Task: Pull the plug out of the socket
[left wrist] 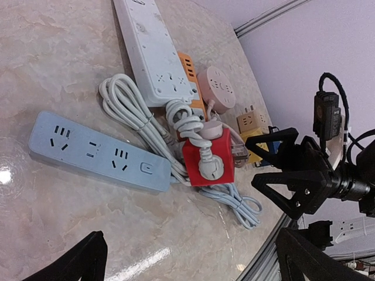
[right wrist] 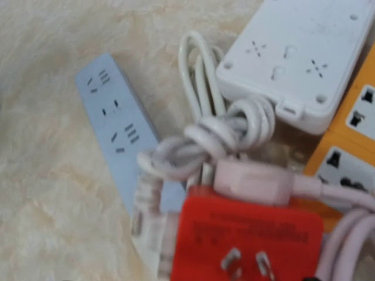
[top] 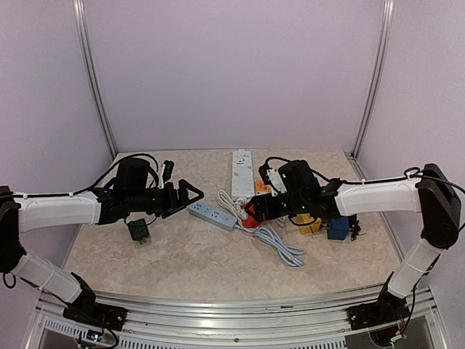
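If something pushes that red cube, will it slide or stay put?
Probably slides: the red cube sits loose on a glossy tabletop. It looks small and boxy, so tipping seems unlikely. The coiled white cord by it looks floppy, likely dragging along.

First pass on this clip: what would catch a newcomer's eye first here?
A bright red cube socket with a white plug in it sits mid-table in a tangle of white cords. The right gripper hangs open just beside it; a pale blue power strip lies on its other side.
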### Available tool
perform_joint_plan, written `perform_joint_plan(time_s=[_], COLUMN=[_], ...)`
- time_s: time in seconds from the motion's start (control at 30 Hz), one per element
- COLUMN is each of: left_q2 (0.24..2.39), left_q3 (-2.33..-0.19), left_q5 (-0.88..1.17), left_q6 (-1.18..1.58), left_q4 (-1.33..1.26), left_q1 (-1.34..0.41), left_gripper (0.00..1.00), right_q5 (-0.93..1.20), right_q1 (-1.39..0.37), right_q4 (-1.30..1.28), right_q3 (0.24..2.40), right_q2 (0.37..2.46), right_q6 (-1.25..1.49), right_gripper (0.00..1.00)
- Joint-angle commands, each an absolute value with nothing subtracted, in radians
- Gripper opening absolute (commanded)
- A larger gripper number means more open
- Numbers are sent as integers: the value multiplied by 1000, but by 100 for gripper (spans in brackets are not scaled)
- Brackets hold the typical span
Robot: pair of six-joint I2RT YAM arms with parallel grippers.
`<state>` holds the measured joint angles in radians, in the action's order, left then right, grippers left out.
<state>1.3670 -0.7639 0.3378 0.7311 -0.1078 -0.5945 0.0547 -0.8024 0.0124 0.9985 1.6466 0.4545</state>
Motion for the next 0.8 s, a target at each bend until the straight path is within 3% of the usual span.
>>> perform_joint_plan(time_s=[0.0,0.27,0.77], left_q2=[1377,1382,1392], left_q3=[-783,-786,-803], left_q5=[346,333,320], left_q6=[753,757,751], left_q4=[-142,-128,-93], left_q1=[-601,-601,-600], left_gripper=[98,98,99], right_q5=[42,-4,-127], right_q1=[-808,-811,-815], right_q4=[6,-38,-98], right_q3=[1058,1066,1086], right_q2=[1693,1732,1792], right_q6=[493,553,578], right_gripper=[81,76,84])
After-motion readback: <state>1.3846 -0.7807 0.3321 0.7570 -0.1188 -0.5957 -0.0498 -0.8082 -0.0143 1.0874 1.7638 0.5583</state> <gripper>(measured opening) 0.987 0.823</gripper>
